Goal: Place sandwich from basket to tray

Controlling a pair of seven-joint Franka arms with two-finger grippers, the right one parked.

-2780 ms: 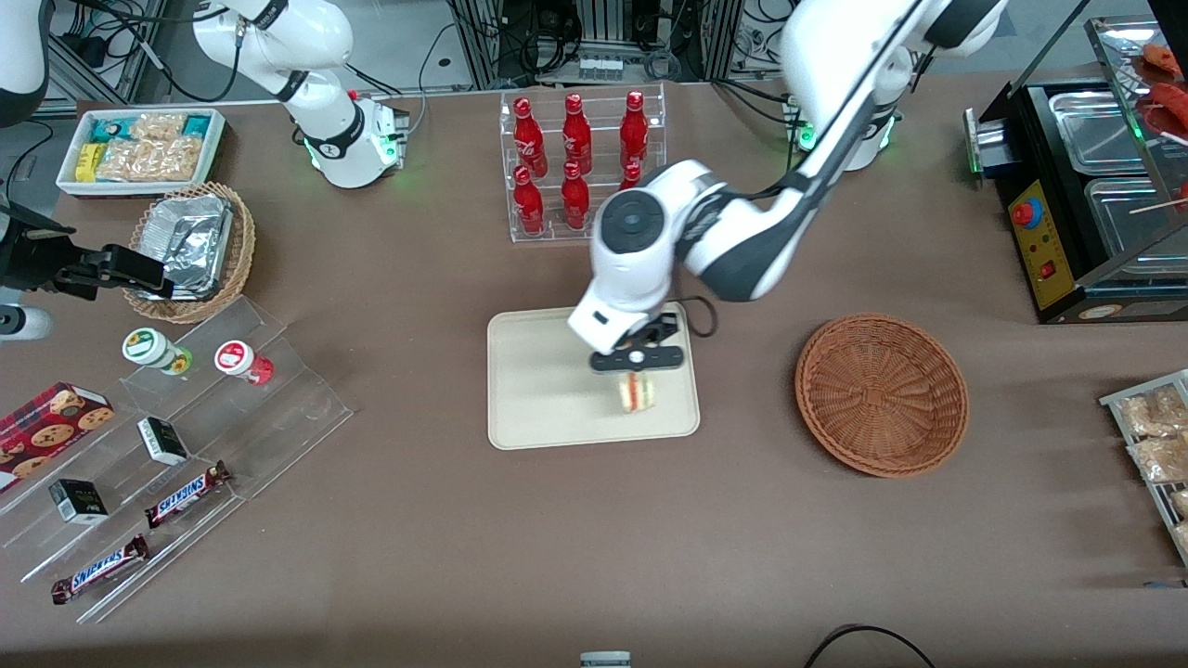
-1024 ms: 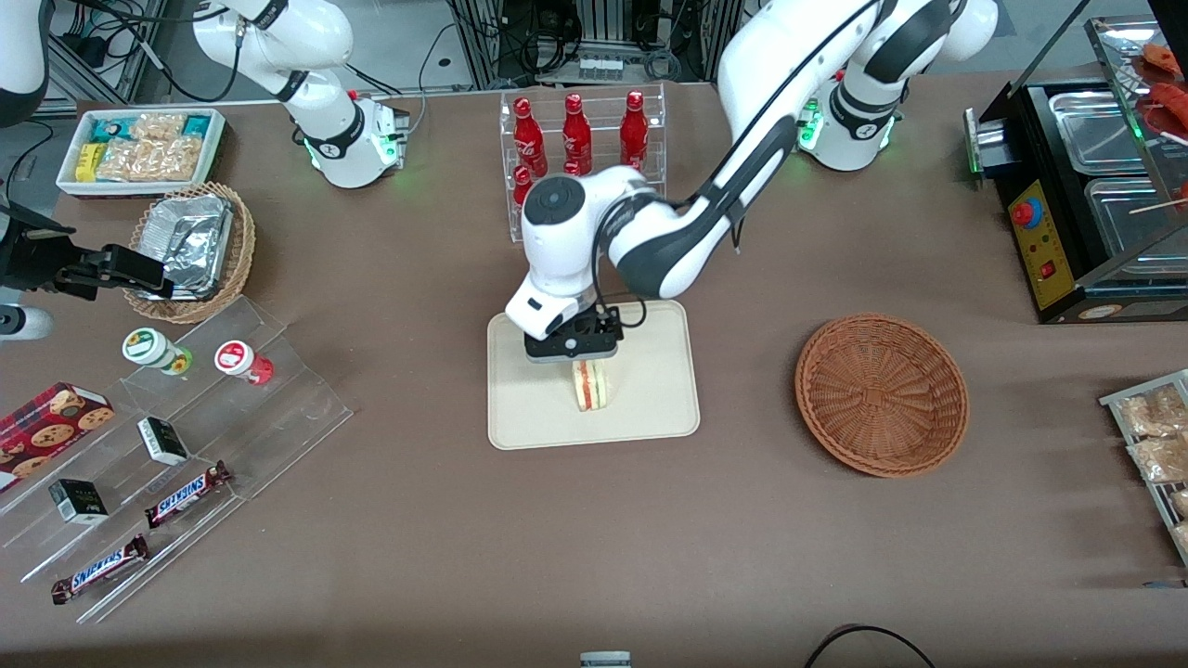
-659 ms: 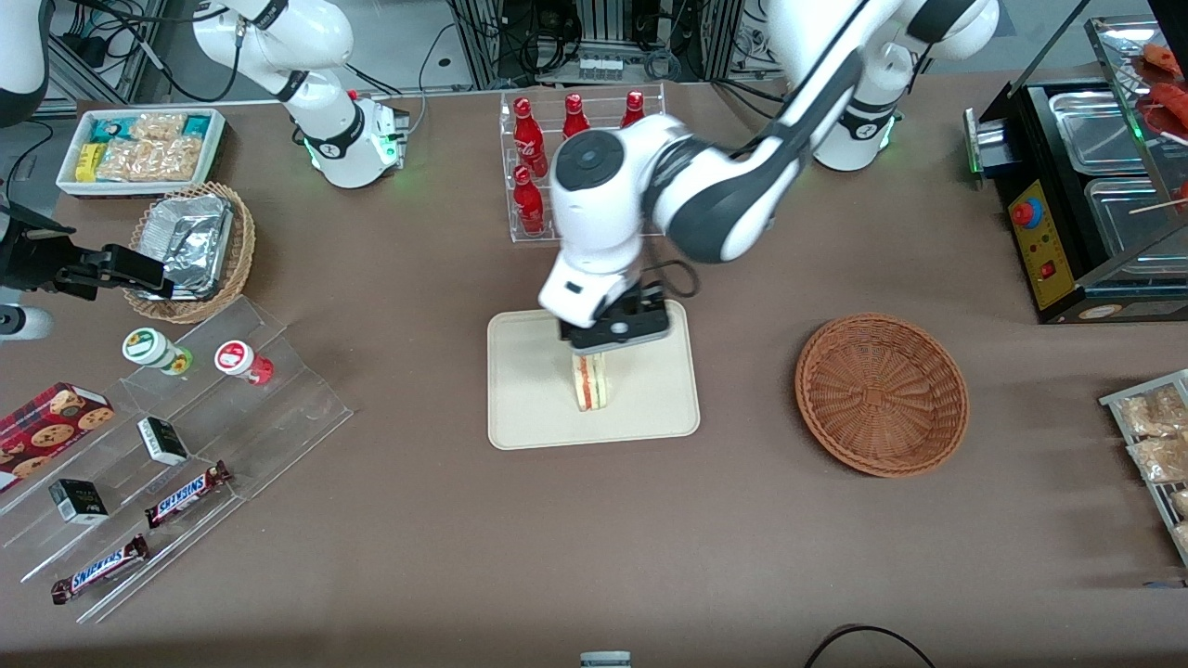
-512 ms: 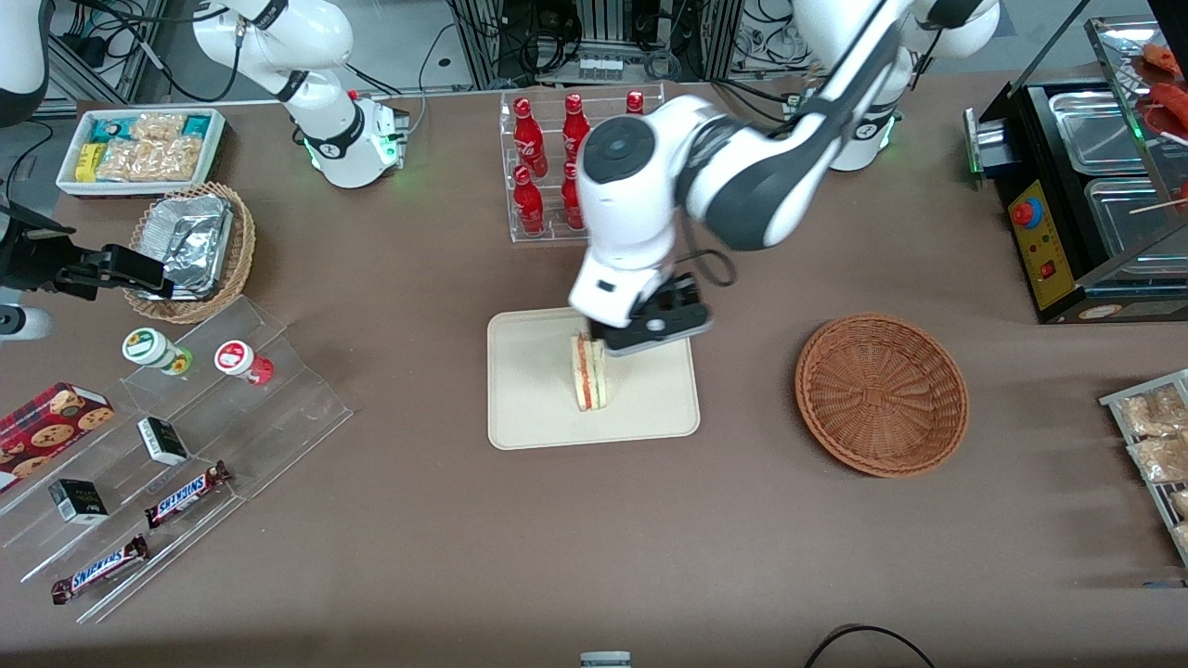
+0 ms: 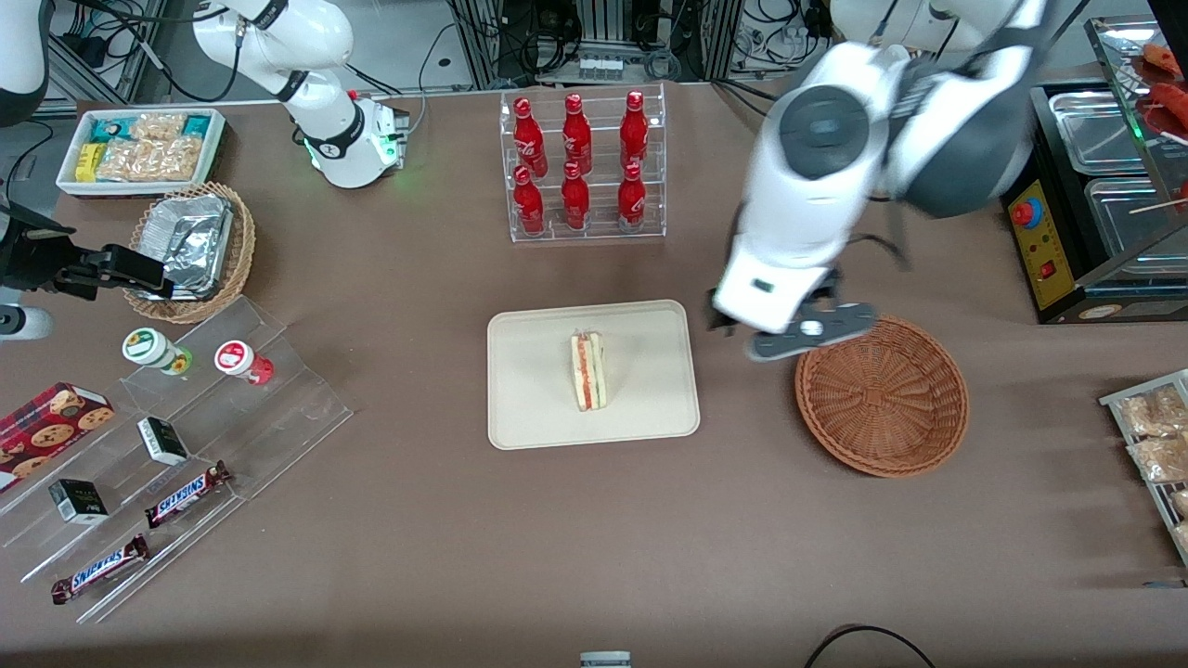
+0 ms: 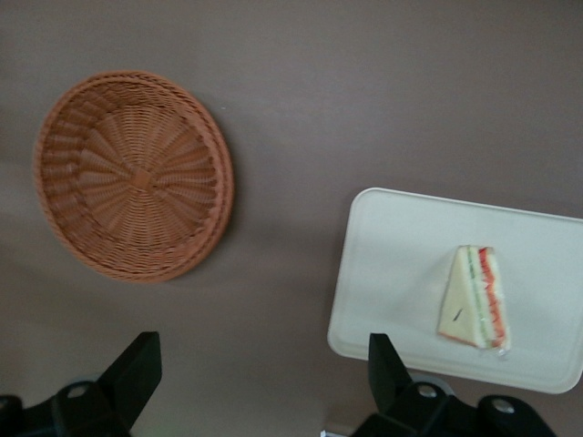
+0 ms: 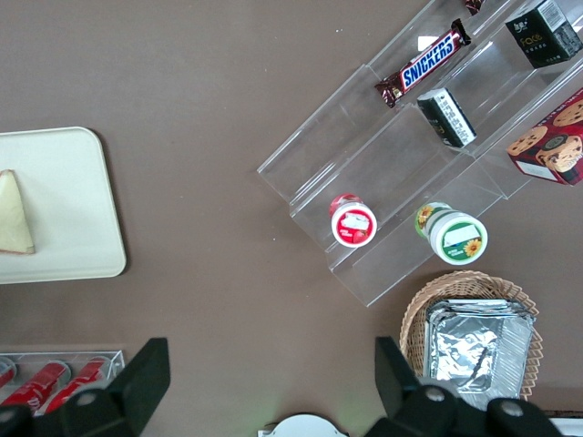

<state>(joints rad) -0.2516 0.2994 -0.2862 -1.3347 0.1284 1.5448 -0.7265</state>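
"SNICKERS" reads in white-and-blue lettering on two brown candy bars at the lower left of the front view, one bar [image 5: 187,494] lying above the other bar [image 5: 99,569] on the clear stepped display; the same word shows on a bar [image 7: 428,62] at the upper right of the right wrist view

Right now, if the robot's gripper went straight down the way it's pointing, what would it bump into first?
Probably the bare table. The open gripper hangs over the strip between the basket and the tray, though depth is hard to judge.
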